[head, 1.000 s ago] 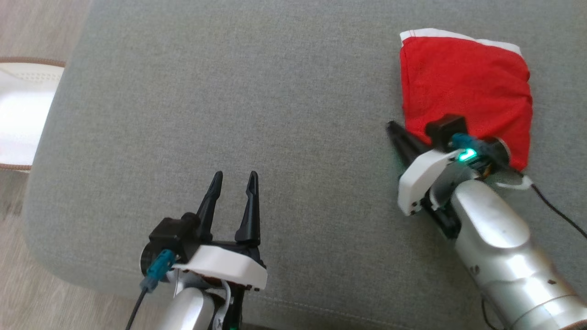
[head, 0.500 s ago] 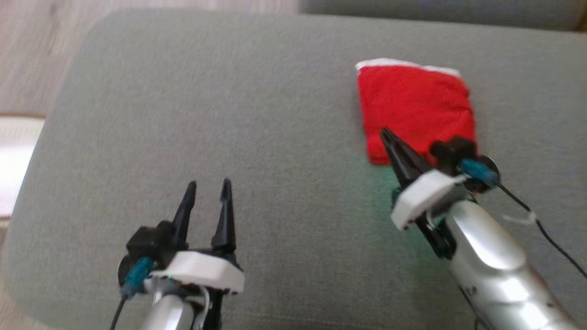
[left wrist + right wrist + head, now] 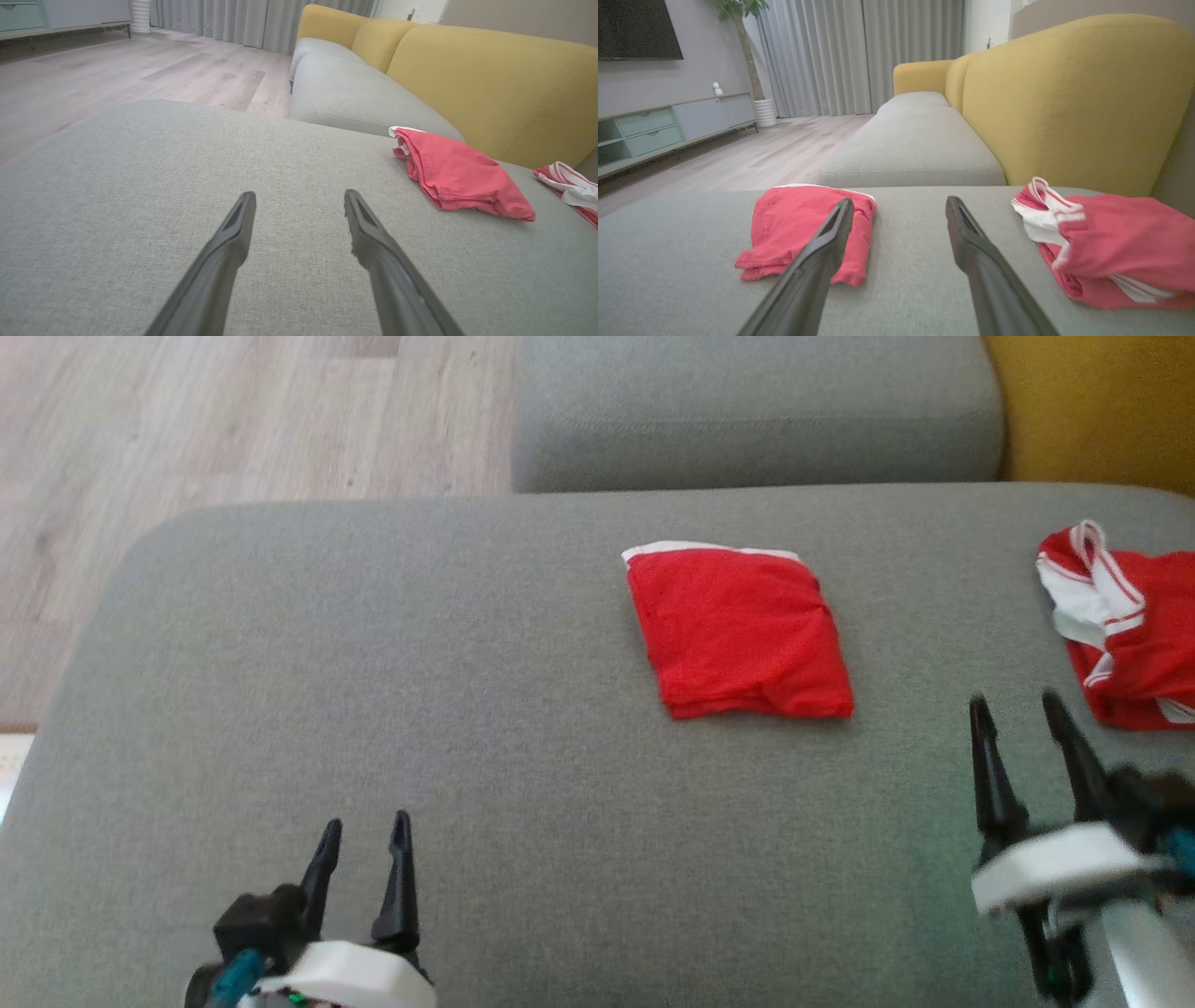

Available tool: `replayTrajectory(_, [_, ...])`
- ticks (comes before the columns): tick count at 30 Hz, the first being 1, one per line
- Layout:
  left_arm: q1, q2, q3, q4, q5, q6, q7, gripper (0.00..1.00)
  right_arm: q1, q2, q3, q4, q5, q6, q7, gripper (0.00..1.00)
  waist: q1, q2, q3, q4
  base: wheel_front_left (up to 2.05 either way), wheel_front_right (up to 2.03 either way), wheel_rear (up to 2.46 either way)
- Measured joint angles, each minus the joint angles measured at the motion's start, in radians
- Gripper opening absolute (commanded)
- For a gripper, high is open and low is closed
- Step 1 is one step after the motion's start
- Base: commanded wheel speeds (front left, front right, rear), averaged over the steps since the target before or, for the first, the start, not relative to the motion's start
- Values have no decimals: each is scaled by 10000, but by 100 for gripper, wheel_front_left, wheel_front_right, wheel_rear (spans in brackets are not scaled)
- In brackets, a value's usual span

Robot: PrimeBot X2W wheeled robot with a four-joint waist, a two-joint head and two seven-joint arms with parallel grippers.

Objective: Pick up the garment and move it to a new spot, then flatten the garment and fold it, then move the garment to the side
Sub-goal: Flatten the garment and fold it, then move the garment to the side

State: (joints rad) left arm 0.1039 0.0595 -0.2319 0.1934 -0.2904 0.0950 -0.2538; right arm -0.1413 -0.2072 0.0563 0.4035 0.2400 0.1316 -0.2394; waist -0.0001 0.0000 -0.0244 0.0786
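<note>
Head view: garment point(image 3: 742, 633) is red, folded to a rough square, with a white edge along its far side. It lies flat on the grey cushion point(image 3: 373, 663), right of centre, and nothing touches it.

Lower left: left gripper point(image 3: 367, 821) has its fingers spread and nothing between them. It sits over bare cushion, well apart from the garment.

Lower right: right gripper point(image 3: 1014, 700) also has its fingers spread and empty (its white housing is blurred). The tips point up the view, off the garment's near right corner, near it but not touching. It stands between the garment and a striped piece point(image 3: 1130, 635), red with white bands, crumpled at the cushion's right edge.

Left wrist view: bare cushion lies between the two fingers. The garment is ahead and to the right, with stacked layers showing along its near edge. The striped piece is at the far right, apart from the garment.

Right wrist view: the garment is ahead on the left, partly behind the view's left finger. The striped piece is on the right. Between the fingers is grey fabric.

Beyond the cushion are a grey seat point(image 3: 747, 411), a yellow backrest point(image 3: 1092, 411) and a pale wood floor point(image 3: 233, 420).
</note>
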Motion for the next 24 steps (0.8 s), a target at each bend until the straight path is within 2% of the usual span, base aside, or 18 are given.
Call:
replayTrajectory(6, [244, -13, 355, 176, 81, -173, 0, 100, 1654, 395, -587, -487, -228, 0, -13, 100, 0, 0, -392, -165, 0, 0, 0])
replayTrajectory(11, [504, -15, 522, 376, 169, -330, 0, 100, 2413, 700, -1018, -529, -226, 0, -19, 100, 0, 0, -649, -142, 0, 0, 0])
replayTrajectory(15, [574, -17, 560, 407, 182, -424, 0, 100, 2714, 1020, -1198, -593, -242, 0, -44, 100, 0, 0, -713, -174, 0, 0, 0])
replayTrajectory(24, [571, -31, 612, 408, 253, -587, 0, 100, 2767, 1087, -1185, -677, -479, 0, -84, 100, 0, 0, -661, -200, 0, 0, 0])
